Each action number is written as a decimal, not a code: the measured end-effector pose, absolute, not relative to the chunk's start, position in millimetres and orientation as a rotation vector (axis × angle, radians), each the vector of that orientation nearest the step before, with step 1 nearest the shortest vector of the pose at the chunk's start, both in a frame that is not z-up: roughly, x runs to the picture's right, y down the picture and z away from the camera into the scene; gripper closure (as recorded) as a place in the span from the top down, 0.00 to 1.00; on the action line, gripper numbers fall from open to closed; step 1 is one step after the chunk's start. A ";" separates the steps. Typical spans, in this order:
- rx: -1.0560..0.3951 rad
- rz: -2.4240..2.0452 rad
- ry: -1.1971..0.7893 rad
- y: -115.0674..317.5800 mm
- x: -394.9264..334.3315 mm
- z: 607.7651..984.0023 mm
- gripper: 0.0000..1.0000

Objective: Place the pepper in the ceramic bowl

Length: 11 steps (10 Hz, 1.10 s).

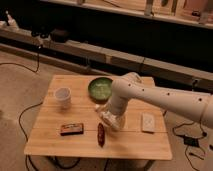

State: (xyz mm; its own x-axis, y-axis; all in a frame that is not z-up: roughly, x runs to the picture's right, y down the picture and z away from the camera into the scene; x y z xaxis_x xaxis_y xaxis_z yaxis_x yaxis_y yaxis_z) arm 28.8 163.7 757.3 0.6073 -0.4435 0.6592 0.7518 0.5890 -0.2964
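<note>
The pepper (pixel 101 134) is a slim dark-red piece lying near the front edge of the wooden table (pixel 50 145), about mid-width. The ceramic bowl (pixel 100 88) is green and stands at the back middle of the table. My gripper (pixel 111 122) hangs at the end of the white arm (pixel 150 95), low over the table's middle. It is just right of and behind the pepper, and in front of the bowl. It holds nothing that I can see.
A white cup (pixel 62 97) stands at the back left. A flat dark box (pixel 71 129) lies left of the pepper. A white tube (pixel 98 107) is mostly hidden behind the arm. A pale flat object (pixel 148 122) lies at the right.
</note>
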 end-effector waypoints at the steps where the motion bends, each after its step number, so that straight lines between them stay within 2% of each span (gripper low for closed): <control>1: -0.603 -0.738 -0.566 164.0 30.9 757.3 0.80; 4: -0.607 -0.736 -0.569 166.3 30.8 758.2 0.80; 11: -0.580 -0.540 -0.755 204.5 39.6 775.4 0.80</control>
State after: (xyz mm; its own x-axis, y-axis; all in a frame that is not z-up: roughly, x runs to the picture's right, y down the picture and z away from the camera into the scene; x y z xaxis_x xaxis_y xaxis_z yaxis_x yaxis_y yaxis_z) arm 39.6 204.5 775.4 0.6106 -0.2400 0.7547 0.6362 0.7162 -0.2870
